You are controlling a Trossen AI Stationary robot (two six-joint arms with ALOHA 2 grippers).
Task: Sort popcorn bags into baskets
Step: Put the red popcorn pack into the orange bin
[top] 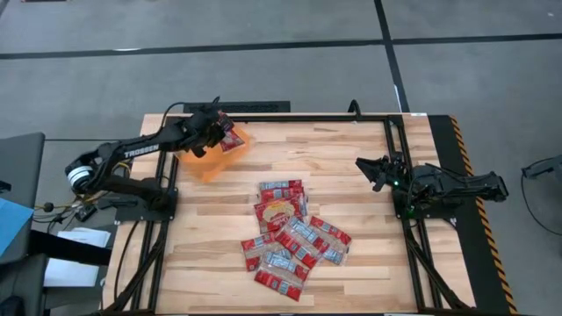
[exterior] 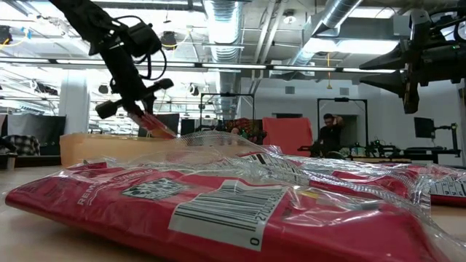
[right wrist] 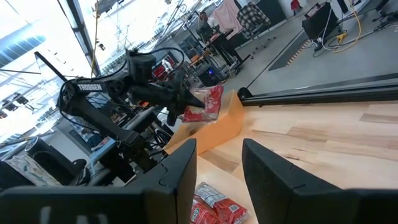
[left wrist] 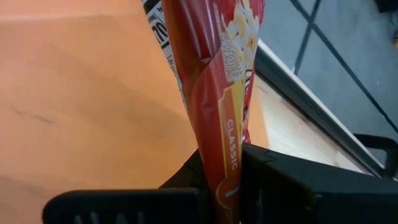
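Several red popcorn bags (top: pixel 290 237) with white label panels lie in an overlapping pile at the table's middle, filling the foreground of the low view (exterior: pixel 218 204). The orange basket (top: pixel 204 162) sits on the table's far left part. My left gripper (top: pixel 215 133) is over the basket, shut on one red popcorn bag (top: pixel 232 139), which also shows in the right wrist view (right wrist: pixel 208 102). My right gripper (right wrist: pixel 219 165) waits open, raised over the table's right side (top: pixel 379 168), touching nothing. My left gripper pinches one popcorn bag by its end (left wrist: pixel 227 177) between the two fingers (left wrist: pixel 286 186). The fingers slant down from the table's left side. The bag sticks out beyond the fingertips, tilted downward (exterior: pixel 156 127) over the basket's floor (left wrist: pixel 81 93). I cannot tell whether its free end touches the basket.
A black frame rail (top: pixel 290 118) runs along the table's far edge just behind the basket, and side rails (top: pixel 399 211) flank the table. Bare wood lies between the basket and the pile. A person (exterior: pixel 329 131) stands far back in the room.
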